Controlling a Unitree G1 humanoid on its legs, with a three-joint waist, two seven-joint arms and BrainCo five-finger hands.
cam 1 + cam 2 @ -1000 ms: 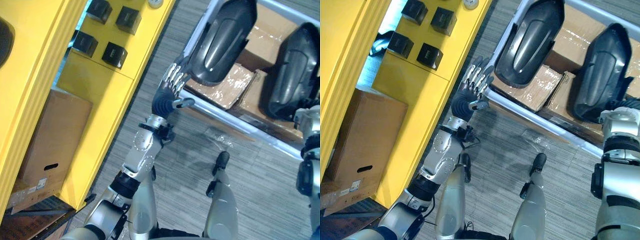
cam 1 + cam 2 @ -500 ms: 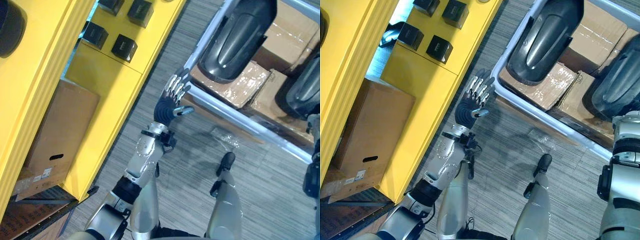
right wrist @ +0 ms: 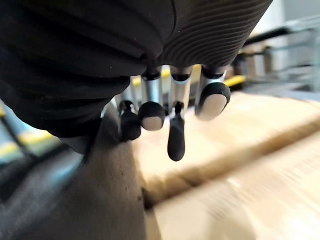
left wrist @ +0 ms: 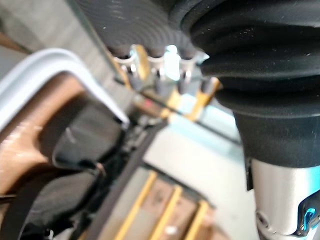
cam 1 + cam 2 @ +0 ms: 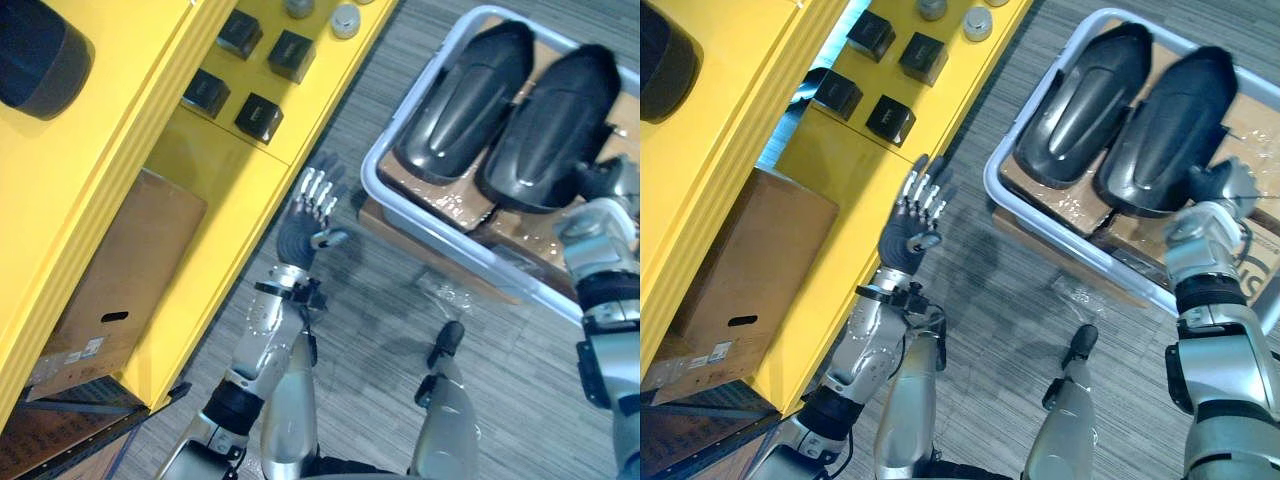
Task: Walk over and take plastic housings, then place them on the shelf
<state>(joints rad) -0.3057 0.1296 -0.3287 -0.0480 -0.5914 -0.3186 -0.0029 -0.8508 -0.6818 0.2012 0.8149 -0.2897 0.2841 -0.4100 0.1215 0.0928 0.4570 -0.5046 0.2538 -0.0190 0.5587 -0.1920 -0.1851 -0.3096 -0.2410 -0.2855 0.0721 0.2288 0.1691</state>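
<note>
Grey striped carpet (image 5: 380, 330) runs underfoot, with one crumpled scrap of clear film (image 5: 440, 292) lying on it. Closest in, the robot's left hand (image 5: 300, 228) is up over the carpet with fingers spread straight and nothing in it, right beside the front edge of the yellow shelf (image 5: 215, 190). Down in the shelf's lower bay there's one brown cardboard box (image 5: 130, 260), its near end cut off from view. Further out on the right sits a pale-rimmed tray (image 5: 1040, 225), and that's where the goods are: two black plastic housings, the left housing (image 5: 465, 100) and the right housing (image 5: 550, 115), lying side by side and touching, on top of film-wrapped cartons (image 5: 440, 200). How many cartons are under there is hard to say, since the housings cover most of them and the tray's right side runs out of view. The right hand (image 5: 600, 185) is up against the near end of the right housing; honestly can't tell whether it's gripping or just resting there, and its wrist view is too blurry to settle it. Farther back on the shelf: four small black boxes (image 5: 258, 117), then two round grey caps (image 5: 345, 20), plus one big dark object (image 5: 40, 55) that's cut off at the corner.
</note>
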